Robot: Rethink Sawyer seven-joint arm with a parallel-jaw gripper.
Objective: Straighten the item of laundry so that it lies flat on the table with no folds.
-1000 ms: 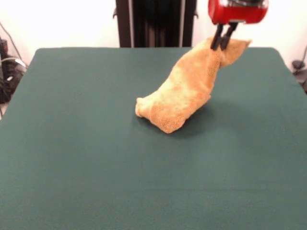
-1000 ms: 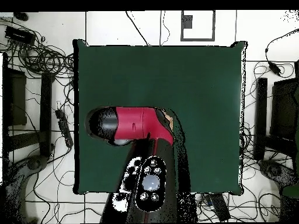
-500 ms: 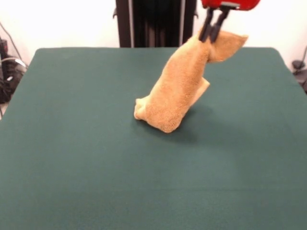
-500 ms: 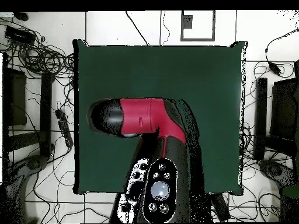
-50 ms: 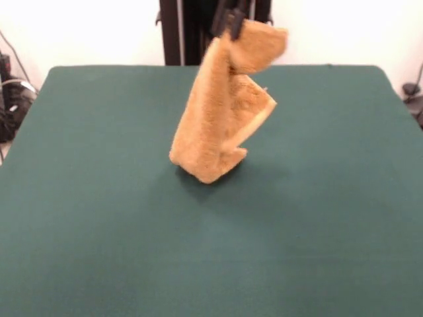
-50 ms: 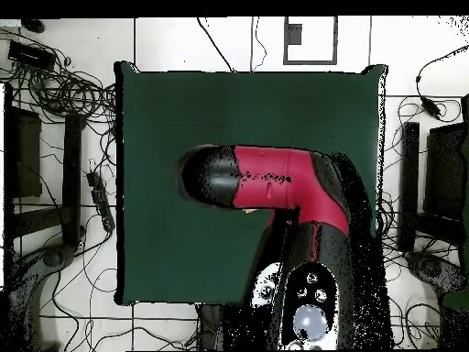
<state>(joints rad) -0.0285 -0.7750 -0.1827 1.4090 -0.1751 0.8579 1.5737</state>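
Note:
The item of laundry (image 5: 221, 119), an orange-tan fluffy towel, hangs bunched and nearly upright over the middle of the table (image 5: 99, 231). Its lower end rests on the green top, and its upper corner folds over to the right. My gripper (image 5: 228, 26) sits at the top edge of the front view, its black fingers shut on that upper corner. In the overhead view the red and black arm (image 6: 266, 183) reaches over the table (image 6: 183, 110) and covers both the towel and the gripper.
A black column (image 5: 198, 33) stands behind the table's far edge. Cables and dark gear (image 5: 10, 92) lie off the left side. In the overhead view, cables (image 6: 64, 92) and stands (image 6: 408, 183) ring the table.
In the front view the gripper has moved left and up with the towel corner. The towel has gone from leaning right to nearly upright, and its lower end has slid slightly left.

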